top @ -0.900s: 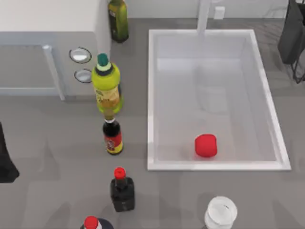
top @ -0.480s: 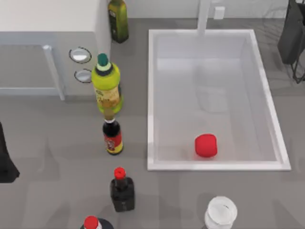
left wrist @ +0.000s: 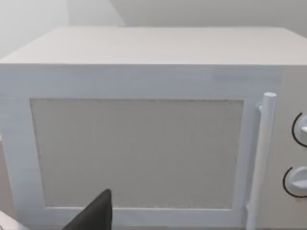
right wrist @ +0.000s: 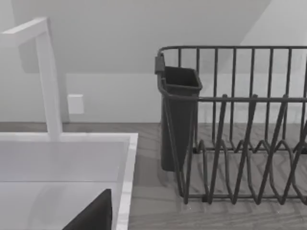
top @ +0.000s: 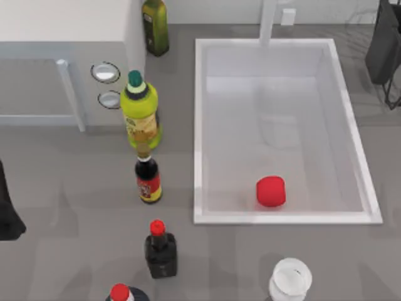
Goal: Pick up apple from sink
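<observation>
The apple (top: 270,191) is a small bright-red blob lying on the pale floor of the sink (top: 198,132), near the basin's front rim and slightly left of its middle. Nothing touches it. The sink is a large white rectangular basin with a raised rim, and one corner of it (right wrist: 125,158) appears in the right wrist view. My left arm (top: 7,216) is a dark shape at the table's left edge, far from the apple. A dark tip of the left gripper (left wrist: 93,215) faces the microwave front. A dark tip of the right gripper (right wrist: 91,214) hangs off to the right of the sink.
A white microwave (top: 56,75) with two knobs stands at the back left. Several bottles (top: 140,116) line up left of the sink. A white cup (top: 291,279) sits in front of it. A white faucet (right wrist: 48,81) rises behind the basin, and a dark dish rack (right wrist: 240,143) stands to its right.
A faint shadow on the sink floor has stayed in the same place. The apple and the bottles have not moved.
</observation>
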`<control>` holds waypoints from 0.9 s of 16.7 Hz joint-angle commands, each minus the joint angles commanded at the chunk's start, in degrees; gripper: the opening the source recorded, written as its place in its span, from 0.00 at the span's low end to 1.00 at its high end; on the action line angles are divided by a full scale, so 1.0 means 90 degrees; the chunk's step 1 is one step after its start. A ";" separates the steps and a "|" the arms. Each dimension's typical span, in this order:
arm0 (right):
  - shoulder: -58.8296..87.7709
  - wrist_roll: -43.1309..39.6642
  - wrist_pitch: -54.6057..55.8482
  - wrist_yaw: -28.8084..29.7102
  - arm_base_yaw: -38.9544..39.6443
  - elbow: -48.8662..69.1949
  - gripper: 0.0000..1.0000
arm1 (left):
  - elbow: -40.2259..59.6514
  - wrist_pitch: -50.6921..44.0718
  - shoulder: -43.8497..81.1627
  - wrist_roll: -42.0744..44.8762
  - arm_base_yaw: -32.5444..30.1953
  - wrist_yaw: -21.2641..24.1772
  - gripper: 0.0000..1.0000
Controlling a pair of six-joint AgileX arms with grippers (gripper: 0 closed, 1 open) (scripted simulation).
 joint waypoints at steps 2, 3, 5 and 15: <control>0.0000 0.0000 0.0000 0.0000 0.0000 0.0000 1.00 | 0.0000 0.0000 0.0000 0.0000 0.0000 0.0000 1.00; 0.0000 0.0000 0.0000 0.0000 0.0000 0.0000 1.00 | 0.0000 0.0000 0.0000 0.0000 0.0000 0.0000 1.00; 0.0000 0.0000 0.0000 0.0000 0.0000 0.0000 1.00 | 0.0000 0.0000 0.0000 0.0000 0.0000 0.0000 1.00; 0.1392 0.0398 -0.0823 0.0002 0.0383 0.1266 1.00 | 0.0000 0.0000 0.0000 0.0000 0.0000 0.0000 1.00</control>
